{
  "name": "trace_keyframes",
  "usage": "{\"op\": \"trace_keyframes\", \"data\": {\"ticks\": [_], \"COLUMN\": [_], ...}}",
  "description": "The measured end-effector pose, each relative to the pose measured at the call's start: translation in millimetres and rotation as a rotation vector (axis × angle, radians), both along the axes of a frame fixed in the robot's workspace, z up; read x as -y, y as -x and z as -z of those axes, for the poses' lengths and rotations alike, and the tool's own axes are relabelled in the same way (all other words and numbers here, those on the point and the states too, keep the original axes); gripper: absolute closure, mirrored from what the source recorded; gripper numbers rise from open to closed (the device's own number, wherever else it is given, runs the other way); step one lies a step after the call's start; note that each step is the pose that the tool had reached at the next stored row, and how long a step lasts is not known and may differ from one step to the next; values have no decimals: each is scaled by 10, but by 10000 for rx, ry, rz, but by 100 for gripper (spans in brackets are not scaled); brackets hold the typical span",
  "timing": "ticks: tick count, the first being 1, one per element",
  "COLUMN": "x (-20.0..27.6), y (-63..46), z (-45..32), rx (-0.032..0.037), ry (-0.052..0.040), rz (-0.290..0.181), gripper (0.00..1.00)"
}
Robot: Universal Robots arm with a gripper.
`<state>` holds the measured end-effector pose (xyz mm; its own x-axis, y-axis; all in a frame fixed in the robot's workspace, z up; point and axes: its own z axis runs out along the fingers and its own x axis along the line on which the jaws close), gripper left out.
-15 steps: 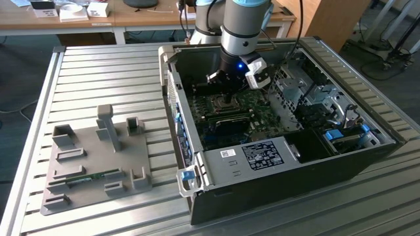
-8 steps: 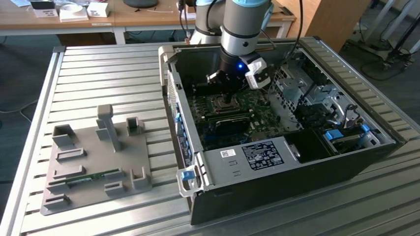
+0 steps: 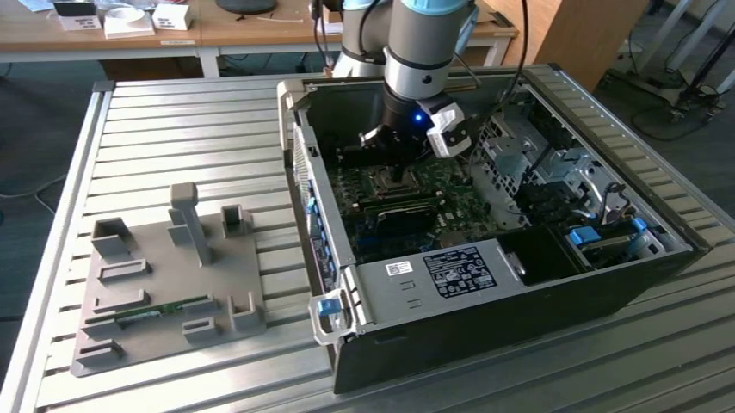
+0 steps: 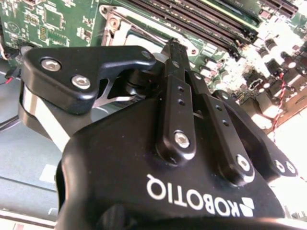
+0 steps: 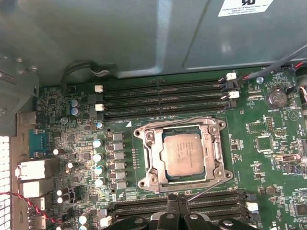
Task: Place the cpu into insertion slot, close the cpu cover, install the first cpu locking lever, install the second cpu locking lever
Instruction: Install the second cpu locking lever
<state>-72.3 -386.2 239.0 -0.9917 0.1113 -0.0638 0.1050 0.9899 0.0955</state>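
End effector (image 4: 175,48) fingers pressed together, empty; the cpu (image 5: 182,154) is in plain view in its socket

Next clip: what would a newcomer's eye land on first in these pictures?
The open computer case on the slatted table, with the arm reaching down inside it. In the first wrist view, the silvery cpu sits in its slot on the green motherboard, the cover framing it. The black hand hangs just beside the slot.

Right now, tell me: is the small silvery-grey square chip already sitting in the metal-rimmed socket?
Yes. In the first wrist view the silvery-grey square chip lies flat inside the metal-rimmed socket.
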Motion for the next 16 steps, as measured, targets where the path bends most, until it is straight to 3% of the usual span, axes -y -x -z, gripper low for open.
{"op": "trace_keyframes", "data": {"ticks": [16], "x": [0], "y": [46], "z": [86], "rx": [1], "ry": [-1], "rz": [0], "gripper": [89]}}
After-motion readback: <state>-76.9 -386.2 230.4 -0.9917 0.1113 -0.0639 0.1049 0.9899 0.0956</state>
